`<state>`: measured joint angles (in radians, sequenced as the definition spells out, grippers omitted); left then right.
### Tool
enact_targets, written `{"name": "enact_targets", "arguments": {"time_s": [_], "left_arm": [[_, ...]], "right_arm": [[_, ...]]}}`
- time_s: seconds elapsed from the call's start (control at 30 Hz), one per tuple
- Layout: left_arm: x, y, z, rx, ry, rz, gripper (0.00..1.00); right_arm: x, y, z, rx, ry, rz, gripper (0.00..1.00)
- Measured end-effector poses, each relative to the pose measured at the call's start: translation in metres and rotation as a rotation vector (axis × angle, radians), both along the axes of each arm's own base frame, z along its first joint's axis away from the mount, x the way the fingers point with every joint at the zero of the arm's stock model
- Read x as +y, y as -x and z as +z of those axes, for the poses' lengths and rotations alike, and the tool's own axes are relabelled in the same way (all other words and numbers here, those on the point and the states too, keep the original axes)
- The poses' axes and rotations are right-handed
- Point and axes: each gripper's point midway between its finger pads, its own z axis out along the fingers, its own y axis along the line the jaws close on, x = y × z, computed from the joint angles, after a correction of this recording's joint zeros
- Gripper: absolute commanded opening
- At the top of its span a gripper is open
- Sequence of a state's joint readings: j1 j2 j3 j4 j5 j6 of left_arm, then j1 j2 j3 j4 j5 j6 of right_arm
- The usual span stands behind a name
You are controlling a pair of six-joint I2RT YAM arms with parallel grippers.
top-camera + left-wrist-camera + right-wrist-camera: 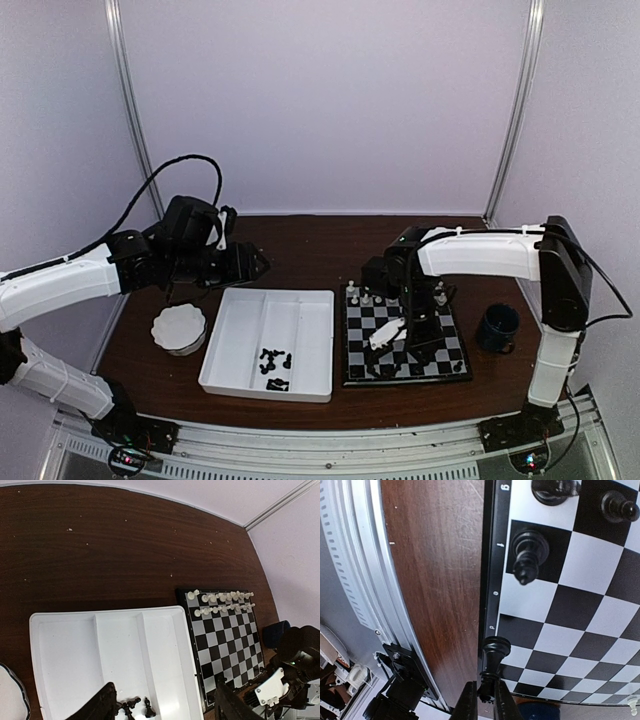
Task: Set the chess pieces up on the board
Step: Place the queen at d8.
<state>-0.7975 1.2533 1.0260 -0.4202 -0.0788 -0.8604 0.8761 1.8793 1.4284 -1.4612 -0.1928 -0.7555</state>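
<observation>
The chessboard (pixel 405 340) lies right of centre, with white chessmen (pixel 362 297) along its far edge and some black chessmen (pixel 458 367) along its near edge. My right gripper (pixel 486 700) is shut on a black chess piece (pixel 492 666), holding it by its head above the board's near border (pixel 490 575). Other black pieces (pixel 527 552) stand on squares nearby. Several black chessmen (pixel 274 365) lie in the white divided tray (pixel 240 335). My left gripper (pixel 162 707) is open, above the tray's near end, over those pieces (pixel 135 706).
A white scalloped bowl (pixel 180 328) stands left of the tray. A dark blue cup (pixel 497 327) stands right of the board. The aluminium rail (pixel 320 445) runs along the table's near edge.
</observation>
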Motion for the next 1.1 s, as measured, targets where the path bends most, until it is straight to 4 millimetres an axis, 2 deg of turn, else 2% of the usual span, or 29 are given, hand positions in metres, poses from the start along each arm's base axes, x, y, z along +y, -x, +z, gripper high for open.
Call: {"name": "enact_targets", "arguments": {"time_s": [0.2,0.47,0.87,1.1], "left_arm": [[0.0,0.0,0.0,0.0,0.0,0.0,0.67],[-0.001,-0.001,-0.004,0.008,-0.007,0.0,0.67],[-0.002,-0.001,-0.008,0.017,-0.014,-0.003,0.67],[-0.002,-0.001,-0.008,0.017,-0.013,-0.003,0.67]], "right_arm": [[-0.001,-0.006,-0.009,-0.023,0.027,0.011,0.05],[0.0,-0.011,-0.01,-0.046,0.032,0.014,0.08],[-0.002,-0.01,-0.016,-0.039,0.051,0.005,0.09],[-0.003,-0.01,-0.018,-0.037,0.059,0.002,0.17]]}}
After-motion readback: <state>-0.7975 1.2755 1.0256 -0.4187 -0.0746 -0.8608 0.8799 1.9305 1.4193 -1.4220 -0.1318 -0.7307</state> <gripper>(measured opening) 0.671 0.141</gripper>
